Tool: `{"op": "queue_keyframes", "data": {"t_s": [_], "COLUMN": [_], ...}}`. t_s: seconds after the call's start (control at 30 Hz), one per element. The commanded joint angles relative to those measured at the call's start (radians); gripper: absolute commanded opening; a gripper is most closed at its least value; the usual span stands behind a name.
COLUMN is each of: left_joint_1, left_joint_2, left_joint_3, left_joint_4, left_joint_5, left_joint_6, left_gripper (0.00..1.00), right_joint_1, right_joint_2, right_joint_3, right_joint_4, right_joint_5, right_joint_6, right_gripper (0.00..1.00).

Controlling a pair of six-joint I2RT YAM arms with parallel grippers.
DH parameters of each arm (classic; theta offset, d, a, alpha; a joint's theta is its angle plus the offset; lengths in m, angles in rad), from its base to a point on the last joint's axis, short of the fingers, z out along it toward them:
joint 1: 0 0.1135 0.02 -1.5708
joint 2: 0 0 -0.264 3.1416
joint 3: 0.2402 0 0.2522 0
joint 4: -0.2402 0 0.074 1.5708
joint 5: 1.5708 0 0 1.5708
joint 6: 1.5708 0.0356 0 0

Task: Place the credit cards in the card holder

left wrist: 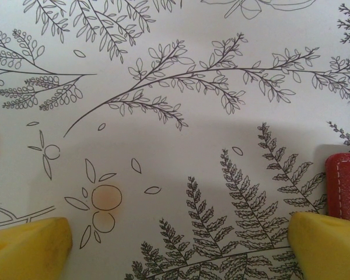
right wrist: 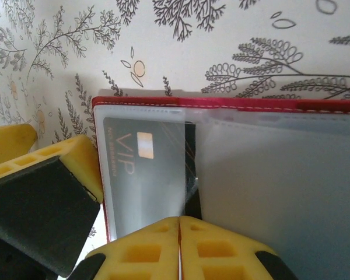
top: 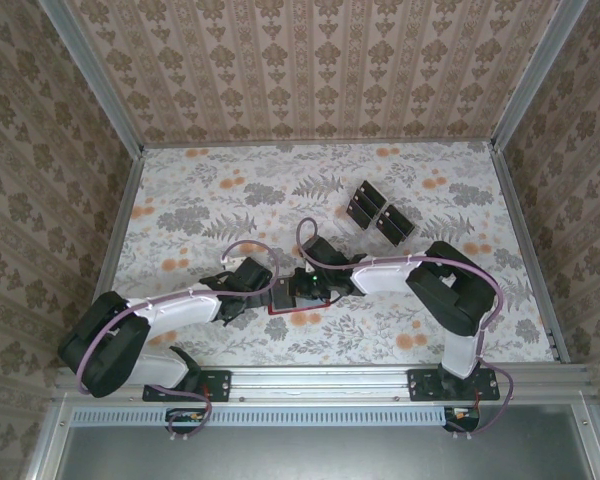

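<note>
As right tool (right wrist: 179, 233) sits closed, credit card (right wrist: 143, 175) inside card holder (right wrist: 233, 104)

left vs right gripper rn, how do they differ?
Jaws: left gripper stands wide open; right gripper is shut, fingers meeting.
Place: left gripper has bare table between its fingers, with the holder beside one finger; right gripper sits at the open holder's near edge, by the sleeved VIP card. Whether it pinches anything is unclear.
Shared: yellow fingers, both low by the holder.
</note>
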Motion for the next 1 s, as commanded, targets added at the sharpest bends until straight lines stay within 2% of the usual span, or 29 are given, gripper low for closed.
{"op": "queue_keyframes", "data": {"t_s": [0.0, 0.13, 0.27, 0.43, 0.53, 0.77, 0.97], "left_joint_1": [0.001, 0.003, 0.018, 0.046, 0.059, 0.068, 0.067], "left_joint_2": [0.053, 0.021, -0.065, -0.156, -0.170, -0.117, -0.062], "left_joint_3": [-0.014, -0.001, -0.001, -0.016, -0.026, -0.029, -0.029], "left_joint_4": [0.069, 0.032, -0.030, -0.090, -0.108, -0.104, -0.074], "left_joint_5": [0.068, 0.052, 0.031, 0.023, 0.021, 0.024, 0.041], "left_joint_6": [0.014, 0.023, 0.028, 0.037, 0.038, 0.039, 0.036], "left_gripper": [1.00, 1.00, 1.00, 1.00, 1.00, 1.00, 1.00], "right_joint_1": [0.008, 0.004, 0.000, -0.001, 0.003, 0.016, 0.024], "right_joint_2": [0.018, -0.020, -0.102, -0.166, -0.162, -0.090, -0.039], "right_joint_3": [0.026, 0.022, 0.011, 0.006, 0.022, 0.078, 0.103], "right_joint_4": [0.013, -0.002, -0.051, -0.137, -0.185, -0.220, -0.223], "right_joint_5": [-0.022, -0.012, 0.033, 0.096, 0.121, 0.127, 0.119], "right_joint_6": [0.015, 0.002, -0.028, -0.071, -0.103, -0.146, -0.153], "right_gripper": [0.08, 0.13, 0.30, 0.32, 0.29, 0.11, 0.06]}}
